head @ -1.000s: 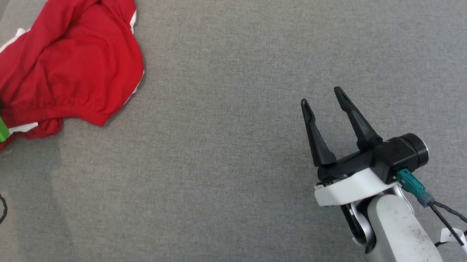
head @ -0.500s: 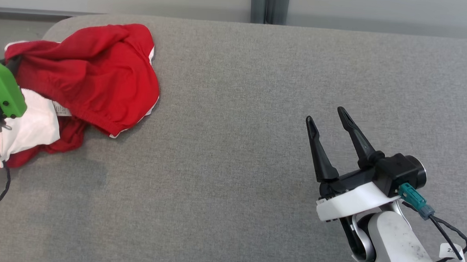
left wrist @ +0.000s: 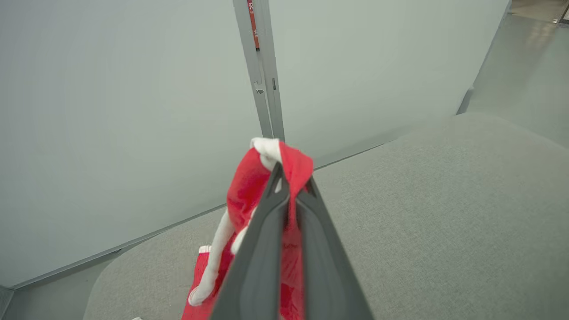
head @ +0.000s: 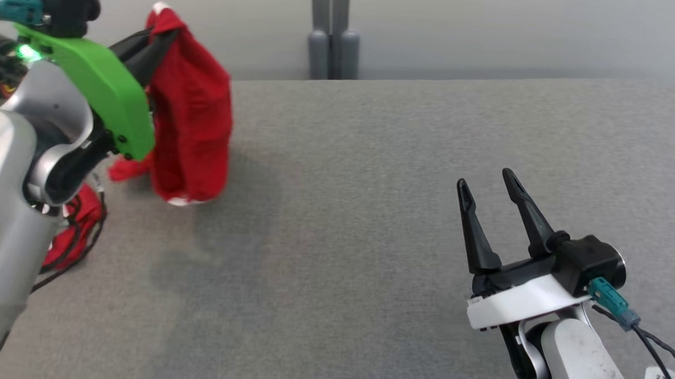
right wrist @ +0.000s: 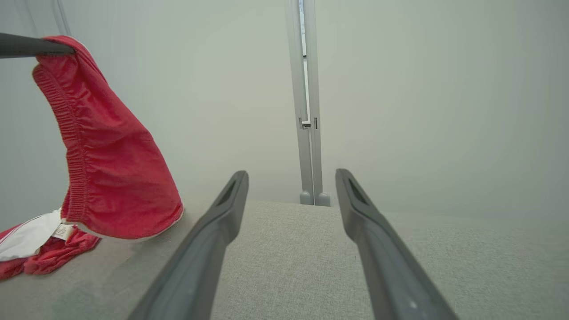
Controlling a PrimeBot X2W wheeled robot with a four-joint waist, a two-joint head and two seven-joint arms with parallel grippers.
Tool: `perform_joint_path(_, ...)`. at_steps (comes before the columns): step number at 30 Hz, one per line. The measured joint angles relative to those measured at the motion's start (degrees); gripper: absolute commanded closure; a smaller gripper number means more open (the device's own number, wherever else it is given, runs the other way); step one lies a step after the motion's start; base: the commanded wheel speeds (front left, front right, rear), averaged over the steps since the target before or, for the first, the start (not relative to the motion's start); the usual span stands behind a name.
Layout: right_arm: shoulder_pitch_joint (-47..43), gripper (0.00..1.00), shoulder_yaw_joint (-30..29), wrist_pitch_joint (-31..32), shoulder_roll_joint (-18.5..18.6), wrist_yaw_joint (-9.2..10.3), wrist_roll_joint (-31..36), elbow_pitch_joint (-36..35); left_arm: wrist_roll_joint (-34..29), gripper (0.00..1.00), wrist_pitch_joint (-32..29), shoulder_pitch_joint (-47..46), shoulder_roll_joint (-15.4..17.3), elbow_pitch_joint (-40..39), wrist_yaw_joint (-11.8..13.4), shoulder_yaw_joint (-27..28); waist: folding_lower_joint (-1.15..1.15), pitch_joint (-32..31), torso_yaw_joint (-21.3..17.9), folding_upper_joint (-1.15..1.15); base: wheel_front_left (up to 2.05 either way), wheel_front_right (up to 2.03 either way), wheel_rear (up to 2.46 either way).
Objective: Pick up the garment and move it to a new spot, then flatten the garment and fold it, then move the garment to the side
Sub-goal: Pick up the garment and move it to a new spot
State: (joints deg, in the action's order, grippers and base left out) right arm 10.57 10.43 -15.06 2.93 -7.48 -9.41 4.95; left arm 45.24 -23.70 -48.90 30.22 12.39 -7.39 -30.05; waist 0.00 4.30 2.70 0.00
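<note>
A grey fabric surface (head: 369, 242) runs up to pale, plain wall panels (head: 492, 31), which are joined by an upright grey post (head: 331, 30) with two rounded feet at the surface's far edge. Left of that post and a little nearer the robot, the left gripper (left wrist: 292, 178) is raised above the surface, its dark fingers pinched tight on the top of the red garment (head: 189, 120). The garment hangs from them in a long drape showing an elastic band. Its lower hem hangs clear above the surface. A separate, bunched red and white garment with a small label (right wrist: 62, 231) lies on the surface, farther left of the post. The left arm's green wrist cover (head: 102, 88) and silver forearm (head: 6, 198) stand in front of that separate garment in the head view. Right of the post and well nearer the robot, the right gripper (head: 486, 179) hovers with its jaws spread wide and nothing between them. A teal connector (head: 609, 295) and a black cable (head: 650, 340) trail from its wrist.
</note>
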Motion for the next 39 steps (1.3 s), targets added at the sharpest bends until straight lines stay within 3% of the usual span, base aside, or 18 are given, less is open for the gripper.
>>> perform_joint_path(10, -0.91, 0.0, -2.68, 0.0, -0.04, 0.0, -0.31, -1.46, 2.35, 1.0, -0.96, -0.41, -4.22, -12.88, 2.13, -0.54, 0.0, -1.44, -8.38, 0.0, 0.0, 0.0, 0.0)
perform_joint_path(15, -0.9, 0.0, -3.1, 0.0, -0.03, 0.0, -0.3, -1.96, 4.25, 1.0, 0.58, 6.5, -5.55, -14.39, 3.82, -1.46, 0.0, -0.93, -12.06, 0.0, 0.0, 0.0, 0.0)
perform_joint_path(21, -0.7, 0.0, -2.82, 0.0, -0.05, 0.0, -0.3, -2.08, 0.2, 1.0, 7.58, 17.46, -5.06, -4.88, 5.59, -4.26, 0.0, 1.05, -14.18, 0.0, 0.0, 0.0, 0.0)
perform_joint_path(27, -0.59, 0.0, -2.42, 0.0, -0.05, 0.0, 0.41, -1.55, -2.98, 1.0, 20.34, 21.32, -8.76, 11.73, 7.9, -3.76, 0.0, 2.54, -13.78, 0.0, 0.0, 0.0, 0.0)
perform_joint_path(29, -0.53, 0.0, -2.03, 0.0, -0.05, 0.0, 0.49, -1.09, -3.33, 0.75, 24.23, 21.2, -10.29, 17.8, 7.37, -3.67, 0.0, 2.58, -13.0, 0.0, 0.0, 0.0, 0.0)
perform_joint_path(30, -0.47, 0.0, -1.86, 0.0, -0.05, 0.0, 0.52, -0.89, -3.47, 0.0, 25.12, 21.09, -10.95, 20.01, 6.75, -3.86, 0.0, 2.54, -12.66, 0.0, 0.0, 0.0, 0.0)
perform_joint_path(35, -0.33, 0.0, -1.52, 0.0, -0.09, 0.0, 0.74, -0.03, -3.25, 0.0, 29.64, 19.11, -14.3, 28.78, 3.76, -4.52, 0.0, 2.03, -10.86, 0.0, 0.0, 0.0, 0.0)
perform_joint_path(39, -0.47, 0.0, -1.38, 0.0, -0.1, 0.0, 0.82, 0.2, -3.98, 0.0, 33.59, 18.03, -14.61, 30.33, 3.02, -4.74, 0.0, 1.43, -9.74, 0.0, 0.0, 0.0, 0.0)
